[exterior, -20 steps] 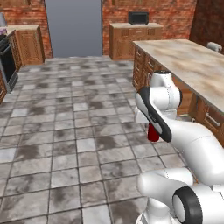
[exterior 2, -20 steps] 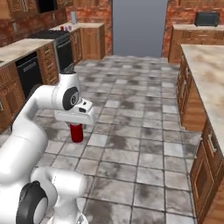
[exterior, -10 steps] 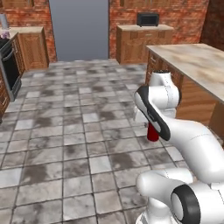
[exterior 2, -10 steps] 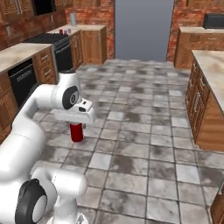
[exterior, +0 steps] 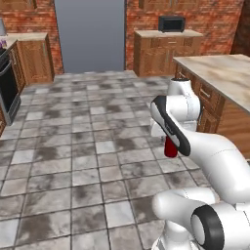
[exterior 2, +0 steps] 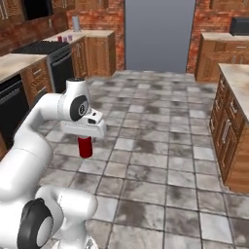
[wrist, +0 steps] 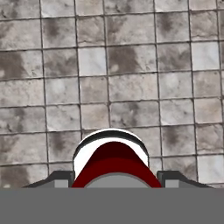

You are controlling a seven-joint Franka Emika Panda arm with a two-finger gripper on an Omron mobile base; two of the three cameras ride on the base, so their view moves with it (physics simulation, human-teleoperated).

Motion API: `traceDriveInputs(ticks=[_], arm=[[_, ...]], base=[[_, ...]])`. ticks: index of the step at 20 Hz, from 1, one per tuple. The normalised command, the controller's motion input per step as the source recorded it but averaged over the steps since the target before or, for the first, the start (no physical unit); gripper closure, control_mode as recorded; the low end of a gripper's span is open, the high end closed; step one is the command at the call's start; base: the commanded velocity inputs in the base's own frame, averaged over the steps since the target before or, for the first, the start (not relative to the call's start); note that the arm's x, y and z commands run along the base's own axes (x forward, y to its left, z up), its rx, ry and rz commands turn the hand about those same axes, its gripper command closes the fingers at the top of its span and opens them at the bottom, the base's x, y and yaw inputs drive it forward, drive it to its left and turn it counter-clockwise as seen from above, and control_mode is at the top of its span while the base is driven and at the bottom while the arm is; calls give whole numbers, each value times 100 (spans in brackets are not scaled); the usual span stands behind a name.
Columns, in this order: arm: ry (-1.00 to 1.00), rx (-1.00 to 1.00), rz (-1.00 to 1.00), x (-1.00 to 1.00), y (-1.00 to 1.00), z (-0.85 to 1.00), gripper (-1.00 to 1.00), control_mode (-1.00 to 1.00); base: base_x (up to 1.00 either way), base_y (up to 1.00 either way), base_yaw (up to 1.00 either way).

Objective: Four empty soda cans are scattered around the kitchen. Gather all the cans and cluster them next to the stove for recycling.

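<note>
Likely light, thin-walled, slick and easily dented, so best pinched gently across mid-body: red soda can (exterior 2: 85,147) hanging upright above the tile floor (exterior 2: 160,165), mid-kitchen, clamped between the fingers of the gripper (exterior 2: 85,138).

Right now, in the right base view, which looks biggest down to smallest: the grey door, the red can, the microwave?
1. Grey door, by far.
2. Red can and microwave look alike; the can is much nearer, so I won't rank them.

no readable text, labels, brands or numbers anywhere
</note>
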Motion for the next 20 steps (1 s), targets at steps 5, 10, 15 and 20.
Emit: traceDriveInputs(ticks=[5, 10, 15, 20], arm=[[0, 0, 0, 0, 0, 0, 100, 100], [0, 0, 0, 0, 0, 0, 100, 100], [0, 0, 0, 0, 0, 0, 100, 100], [0, 0, 0, 0, 0, 0, 100, 100]], base=[[100, 26, 0], [100, 13, 0], [100, 11, 0], [100, 16, 2]])
